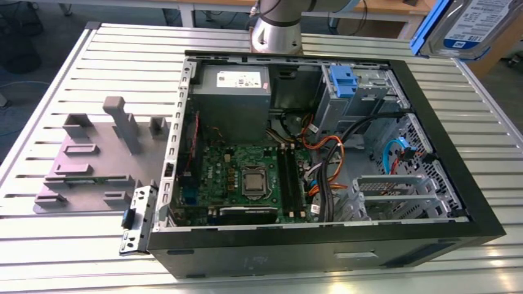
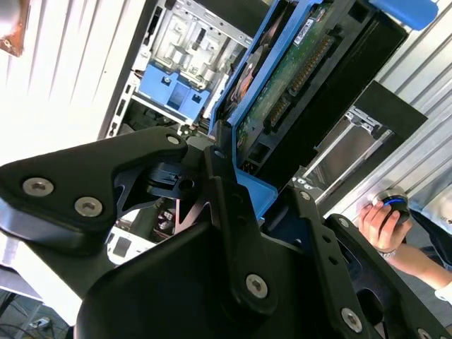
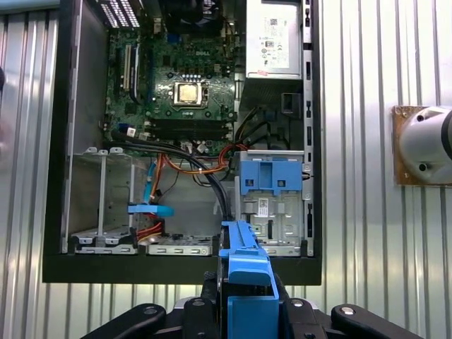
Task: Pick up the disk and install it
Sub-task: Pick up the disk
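Holding disk [image 1: 467,23] aloft in gripper [image 3: 247,314], clamped tight on its blue carrier, well apart from drive bay [image 3: 272,212]. Risk: tilt or slip from narrow edge grip; snagging cables [image 1: 327,153] beside bay. In open case [image 1: 490,220]: motherboard [image 1: 245,171], power supply [image 1: 233,92], cables, bay with blue latch [image 3: 272,176]

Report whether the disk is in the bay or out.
Out. The end effector grips the disk, clear of the case; the bay under the blue latch looks empty.

Open computer case [image 1: 327,252], motherboard [image 1: 245,174], slatted table [image 1: 65,248]
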{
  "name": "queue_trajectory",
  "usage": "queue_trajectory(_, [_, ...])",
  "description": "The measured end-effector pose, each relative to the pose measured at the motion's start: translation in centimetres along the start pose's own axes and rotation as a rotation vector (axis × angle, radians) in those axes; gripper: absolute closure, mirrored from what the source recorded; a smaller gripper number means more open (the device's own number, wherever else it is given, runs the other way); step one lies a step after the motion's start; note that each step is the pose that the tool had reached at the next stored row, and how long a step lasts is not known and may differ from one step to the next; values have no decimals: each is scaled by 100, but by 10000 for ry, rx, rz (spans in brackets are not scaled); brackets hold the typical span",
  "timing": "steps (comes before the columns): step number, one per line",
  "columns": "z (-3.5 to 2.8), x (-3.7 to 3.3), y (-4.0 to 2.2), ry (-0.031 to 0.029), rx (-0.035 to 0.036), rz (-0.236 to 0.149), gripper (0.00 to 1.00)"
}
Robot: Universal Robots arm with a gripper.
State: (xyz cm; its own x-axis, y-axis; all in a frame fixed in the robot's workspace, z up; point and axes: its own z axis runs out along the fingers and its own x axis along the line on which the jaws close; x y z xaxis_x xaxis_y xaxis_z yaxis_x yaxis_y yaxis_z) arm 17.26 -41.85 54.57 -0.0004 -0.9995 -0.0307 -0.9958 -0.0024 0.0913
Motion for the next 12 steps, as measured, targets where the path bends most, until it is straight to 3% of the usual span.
queue_trajectory(12, [3,43,0,-1,0,0,63])
